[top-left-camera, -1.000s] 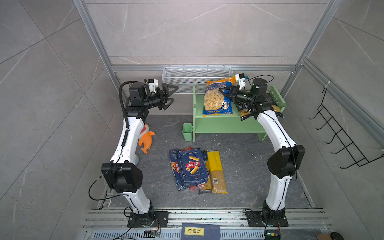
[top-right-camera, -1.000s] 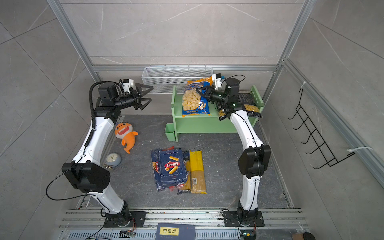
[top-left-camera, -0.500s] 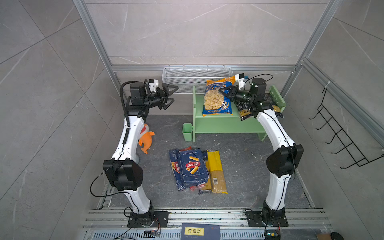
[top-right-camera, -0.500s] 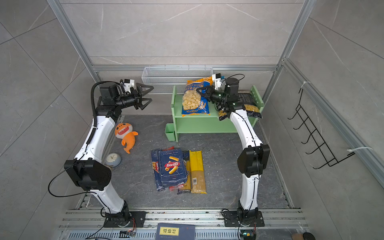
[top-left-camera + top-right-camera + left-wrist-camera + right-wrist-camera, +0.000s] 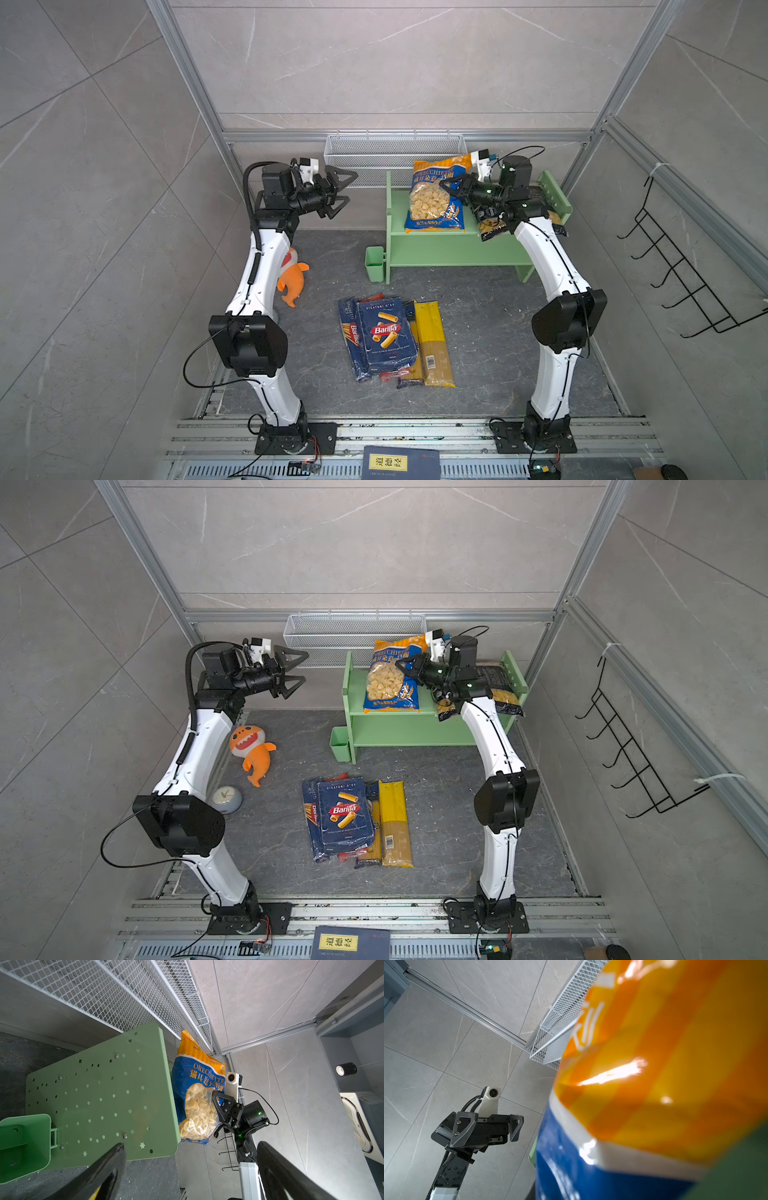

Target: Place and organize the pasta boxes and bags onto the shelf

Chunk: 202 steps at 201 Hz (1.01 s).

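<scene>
The left gripper (image 5: 351, 188) is held wide apart in free air, well left of the mint-green shelf (image 5: 453, 251). On its top tier, the orecchiette bag (image 5: 432, 195) is stood on a long side edge, orange end toward the back wall. Its right edge is pinched by the closed right gripper (image 5: 446, 188).

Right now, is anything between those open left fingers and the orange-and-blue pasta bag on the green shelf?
No: the shelf's hole-dotted side panel stands below the line between the left fingers and the orecchiette bag. The right fingers grip the bag's other edge.
</scene>
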Each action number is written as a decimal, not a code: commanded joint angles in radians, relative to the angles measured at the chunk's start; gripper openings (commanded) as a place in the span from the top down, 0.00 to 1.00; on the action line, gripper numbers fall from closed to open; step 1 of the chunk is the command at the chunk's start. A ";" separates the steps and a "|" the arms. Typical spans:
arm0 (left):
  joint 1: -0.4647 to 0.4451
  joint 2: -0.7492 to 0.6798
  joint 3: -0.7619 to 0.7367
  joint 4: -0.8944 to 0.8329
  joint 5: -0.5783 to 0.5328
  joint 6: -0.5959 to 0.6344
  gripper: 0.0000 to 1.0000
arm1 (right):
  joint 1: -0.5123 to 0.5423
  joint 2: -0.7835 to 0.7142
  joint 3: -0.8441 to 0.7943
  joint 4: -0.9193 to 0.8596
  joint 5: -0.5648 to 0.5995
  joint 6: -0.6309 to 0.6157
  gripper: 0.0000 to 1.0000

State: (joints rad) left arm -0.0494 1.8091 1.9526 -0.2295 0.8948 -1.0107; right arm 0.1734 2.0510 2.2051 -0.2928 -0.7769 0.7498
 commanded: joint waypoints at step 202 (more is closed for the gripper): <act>0.012 -0.169 -0.160 0.029 0.027 0.031 0.00 | -0.004 -0.161 -0.190 -0.083 0.113 -0.083 0.76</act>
State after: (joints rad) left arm -0.0433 1.6882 1.8015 -0.2092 0.8997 -1.0092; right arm 0.1696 1.9350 2.0026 -0.3336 -0.6941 0.7097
